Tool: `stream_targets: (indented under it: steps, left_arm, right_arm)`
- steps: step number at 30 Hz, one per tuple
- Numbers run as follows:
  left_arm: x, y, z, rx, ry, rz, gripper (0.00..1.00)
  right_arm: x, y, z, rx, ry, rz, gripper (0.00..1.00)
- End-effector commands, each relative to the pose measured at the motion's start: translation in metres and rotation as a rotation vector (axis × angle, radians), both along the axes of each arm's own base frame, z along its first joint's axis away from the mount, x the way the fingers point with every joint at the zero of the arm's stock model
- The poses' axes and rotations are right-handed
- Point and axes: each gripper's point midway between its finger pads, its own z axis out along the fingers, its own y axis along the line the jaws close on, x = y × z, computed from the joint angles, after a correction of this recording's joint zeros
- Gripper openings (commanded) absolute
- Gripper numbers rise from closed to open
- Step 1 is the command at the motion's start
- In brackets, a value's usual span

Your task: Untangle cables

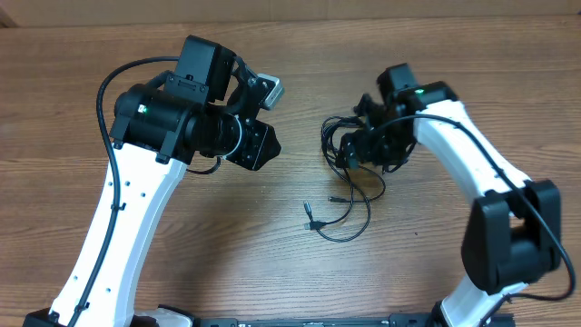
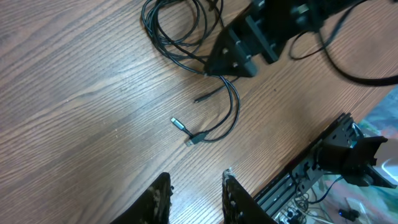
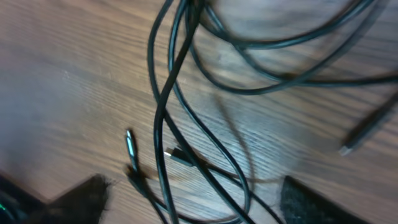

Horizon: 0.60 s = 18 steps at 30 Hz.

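The cables (image 1: 340, 145) are thin black wires bunched right of the table's middle, with a loose loop (image 1: 349, 213) trailing toward the front and a small plug (image 1: 309, 216) at its end. My right gripper (image 1: 363, 145) is coming down over the bunch. In the right wrist view its fingers (image 3: 81, 199) stand wide apart, open, with several strands of cable (image 3: 165, 112) running loosely between them over the wood. My left gripper (image 1: 265, 145) hangs well to the left of the cables. Its fingers (image 2: 163, 194) show a gap with only bare wood between them, and the cables (image 2: 186, 37) lie far ahead.
The table's front edge with a black metal rail (image 2: 298, 174) runs well in front of the trailing loop (image 2: 224, 118). The right arm's white link (image 1: 463, 154) reaches in from the front right, and the left arm's bulky body (image 1: 182, 118) fills the left middle.
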Motion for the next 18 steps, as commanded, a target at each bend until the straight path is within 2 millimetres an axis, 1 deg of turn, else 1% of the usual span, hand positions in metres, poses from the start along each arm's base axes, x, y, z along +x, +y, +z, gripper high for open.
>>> stream_targets:
  steps: [1, 2, 3, 5, 6, 7, 10, 12, 14, 16, 17, 18]
  left_arm:
    - [-0.001, -0.003, 0.004, -0.008, -0.024, -0.04, 0.28]
    - [-0.001, -0.003, 0.004, -0.008, -0.025, -0.04, 0.27]
    - [-0.001, -0.003, 0.004, -0.008, -0.027, -0.04, 0.27]
    - [-0.001, -0.003, 0.004, -0.008, -0.027, -0.04, 0.28]
    - [-0.001, -0.003, 0.004, -0.009, -0.026, -0.04, 0.27]
    - [-0.001, -0.003, 0.004, -0.008, -0.026, -0.04, 0.27]
    - [-0.001, -0.002, 0.003, -0.005, -0.024, -0.04, 0.27]
    - [0.0, 0.001, 0.002, 0.014, -0.029, -0.031, 0.27]
    - [0.003, 0.005, 0.0, 0.039, -0.041, -0.018, 0.27]
    - [0.006, 0.006, 0.0, 0.045, -0.051, -0.012, 0.29]
    - [0.008, 0.007, 0.001, 0.04, -0.051, -0.004, 0.33]
    - [0.01, 0.008, 0.002, 0.028, -0.05, 0.005, 0.39]
  right_arm:
    - [-0.008, 0.014, -0.013, 0.0, 0.026, 0.059, 0.72]
    - [-0.01, 0.017, -0.016, -0.003, 0.036, 0.07, 0.7]
    - [-0.012, 0.021, -0.02, -0.006, 0.045, 0.081, 0.58]
    - [-0.016, 0.027, -0.026, -0.01, 0.056, 0.1, 0.48]
    - [-0.016, 0.03, -0.029, -0.012, 0.058, 0.11, 0.1]
    - [-0.016, 0.032, -0.03, -0.011, 0.055, 0.115, 0.04]
    - [-0.011, 0.037, -0.03, 0.008, 0.032, 0.12, 0.04]
    - [-0.009, 0.047, -0.021, 0.07, 0.011, 0.16, 0.04]
    - [-0.004, 0.06, -0.003, 0.158, -0.02, 0.197, 0.04]
    - [0.008, 0.064, 0.019, 0.177, -0.073, 0.196, 0.04]
    - [0.015, 0.063, 0.031, 0.166, -0.104, 0.191, 0.04]
    - [0.021, 0.061, 0.042, 0.146, -0.132, 0.182, 0.04]
